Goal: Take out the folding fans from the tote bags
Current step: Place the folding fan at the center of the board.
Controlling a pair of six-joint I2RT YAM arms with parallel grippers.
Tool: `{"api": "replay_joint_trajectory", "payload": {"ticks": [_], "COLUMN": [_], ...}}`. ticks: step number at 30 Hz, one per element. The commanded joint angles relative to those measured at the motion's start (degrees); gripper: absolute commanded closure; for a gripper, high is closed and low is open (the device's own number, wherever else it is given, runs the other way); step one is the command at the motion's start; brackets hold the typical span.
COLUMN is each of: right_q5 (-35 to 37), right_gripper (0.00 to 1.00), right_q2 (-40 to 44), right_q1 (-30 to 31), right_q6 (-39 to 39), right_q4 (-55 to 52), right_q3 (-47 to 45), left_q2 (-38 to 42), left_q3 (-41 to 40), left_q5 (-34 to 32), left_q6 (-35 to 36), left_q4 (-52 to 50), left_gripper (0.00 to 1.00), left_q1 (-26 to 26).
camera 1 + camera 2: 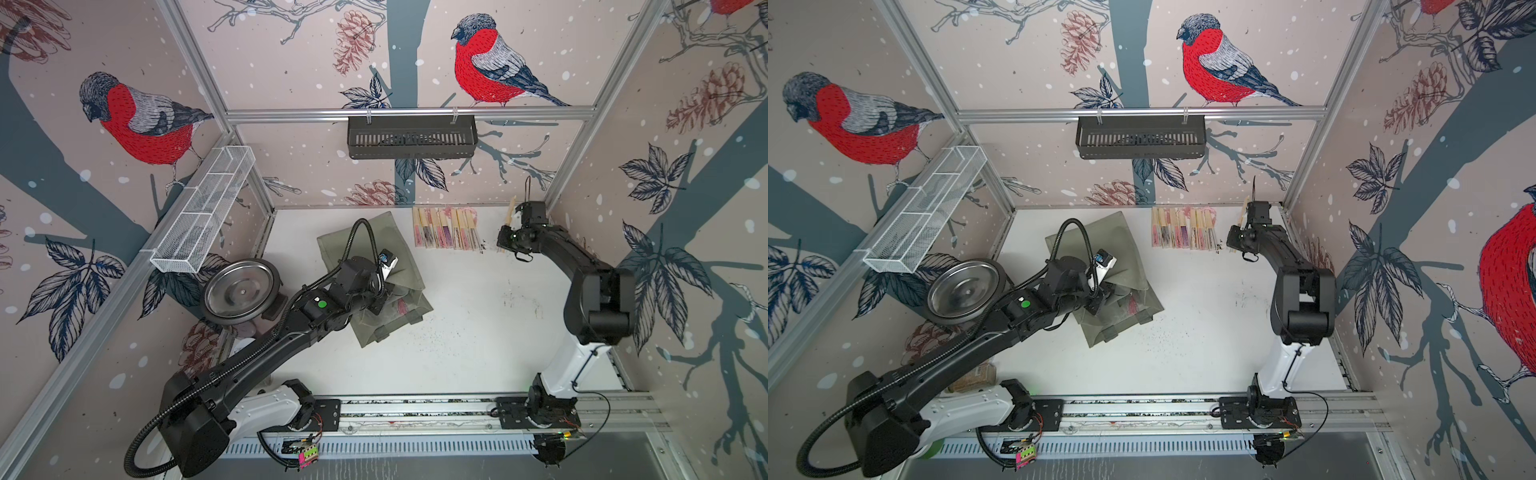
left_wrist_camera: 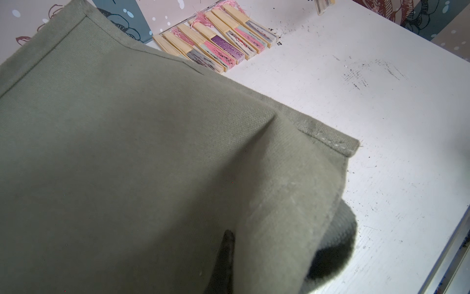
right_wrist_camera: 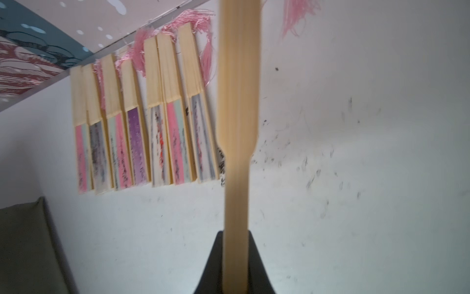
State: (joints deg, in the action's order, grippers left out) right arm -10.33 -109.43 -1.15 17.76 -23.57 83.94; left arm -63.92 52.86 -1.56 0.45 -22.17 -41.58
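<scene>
Fingers of right gripper: pinched on the slim end of one fan, tassel end away, at 1 o'clock, just right of the laid row at 12. Fingers of left gripper: hidden under cloth but pressed together, seemingly on the mouth hem of the tote at 10 o'clock, pink showing inside. Lower your fan flat beside the row's last piece, parallel to it, release only once it rests, and hold the hem up.
</scene>
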Motion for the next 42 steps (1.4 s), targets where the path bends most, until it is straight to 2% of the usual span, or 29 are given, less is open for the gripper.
{"api": "replay_joint_trajectory", "payload": {"ticks": [1,11,18,25,32,42], "right_q5": [1.2,-1.0,-3.3,-10.1,-8.9,-7.4], "right_gripper": [0.94,0.94,0.93,0.91,0.89,0.71], "right_q2": [-6.7,-25.5,-32.8,-33.4,-34.6,-34.1], "right_q1": [-0.2,0.4,0.6,0.9,1.9,1.6], "right_q6": [-3.7,-11.8,-13.7,-15.4,-16.0,-14.7], "right_q4": [-5.3,-19.0,-26.0,-26.1,-27.4,-27.4], "right_q3": [7.2,31.2,40.8,40.7,40.8,42.0], "left_q2": [0.2,0.2,-0.2,-0.3,-0.5,-0.4], "left_q3": [0.0,0.0,-0.1,-0.2,0.0,-0.2], "left_q5": [-0.1,-0.5,-0.7,-1.1,-1.4,-1.4], "left_q6": [-0.1,0.0,0.1,0.1,0.1,0.2], "left_q4": [1.0,0.9,0.8,0.7,0.7,0.7], "left_gripper": [1.0,1.0,1.0,1.0,1.0,1.0], "left_q1": [0.0,0.0,0.0,0.0,0.0,0.0]}}
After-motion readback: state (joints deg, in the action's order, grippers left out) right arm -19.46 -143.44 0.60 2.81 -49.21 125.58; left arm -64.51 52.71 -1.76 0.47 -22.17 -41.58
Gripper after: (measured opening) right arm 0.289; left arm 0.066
